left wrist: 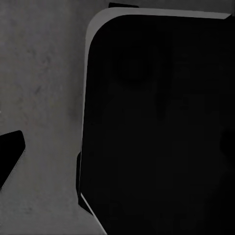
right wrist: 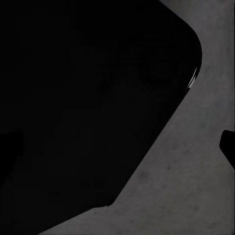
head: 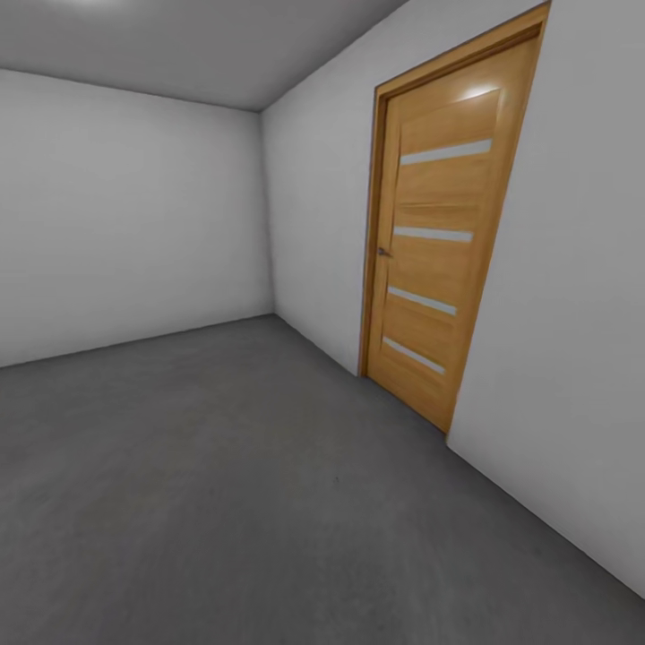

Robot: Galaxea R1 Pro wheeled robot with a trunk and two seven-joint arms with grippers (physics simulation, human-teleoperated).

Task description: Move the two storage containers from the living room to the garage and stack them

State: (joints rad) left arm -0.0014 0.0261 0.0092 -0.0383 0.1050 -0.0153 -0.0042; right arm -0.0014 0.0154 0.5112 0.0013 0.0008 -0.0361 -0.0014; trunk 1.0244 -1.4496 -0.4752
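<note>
I face a corner of the garage point(head: 134, 206), its dark grey concrete floor point(head: 224, 484) running to plain pale walls. A honey-coloured wood door point(head: 439, 242) stands shut on the right wall. Whether my left and right claws are open or closed, I cannot tell.

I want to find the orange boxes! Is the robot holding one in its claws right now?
It cannot be told. Both wrist views show a big dark shape over grey floor, and no orange box. The head view has a bare room with a wooden door.

Open concrete floor point(head: 224, 475) ahead — walls point(head: 134, 215) and shut door point(head: 439, 242) bound it.
</note>
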